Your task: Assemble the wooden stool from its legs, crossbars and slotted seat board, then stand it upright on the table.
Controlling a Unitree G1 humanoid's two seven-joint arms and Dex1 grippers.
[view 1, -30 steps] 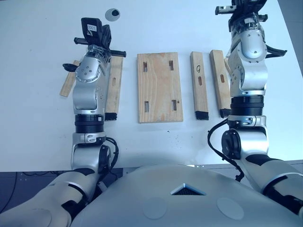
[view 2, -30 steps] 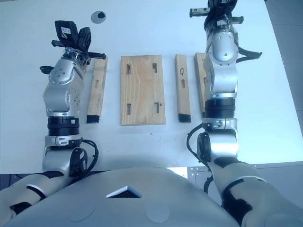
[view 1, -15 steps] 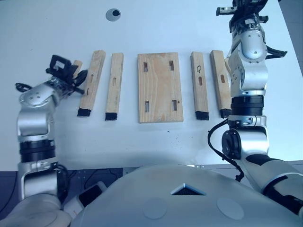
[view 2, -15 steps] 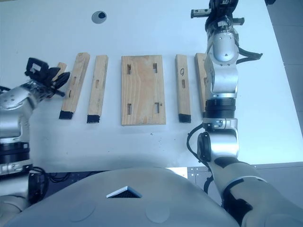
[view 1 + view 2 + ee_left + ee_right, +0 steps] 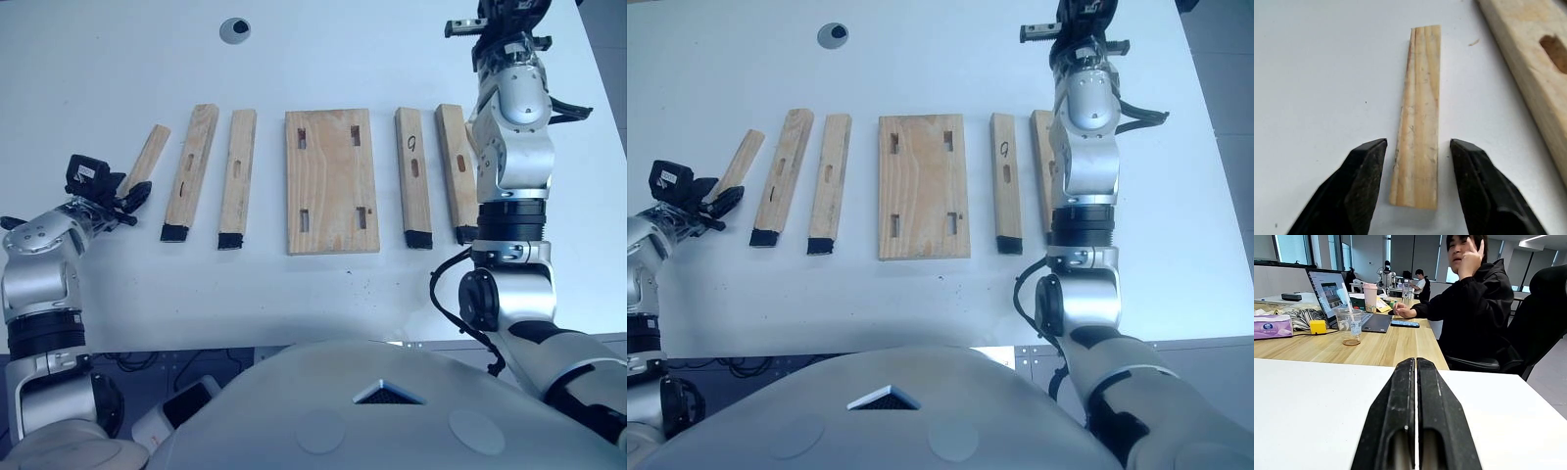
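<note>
left pincer (image 5: 1416, 144) spread astride crossbar (image 5: 1422, 88) end, gap each side

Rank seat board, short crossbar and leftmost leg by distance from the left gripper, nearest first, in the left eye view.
1. The short crossbar, far left, its near end at the left gripper.
2. The leftmost leg, just right of it.
3. The seat board, in the middle.

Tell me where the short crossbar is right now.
In the left eye view the short crossbar lies tilted at the far left of the row of parts, just left of the outermost leg, its near end between the fingers of the open left hand.
</note>
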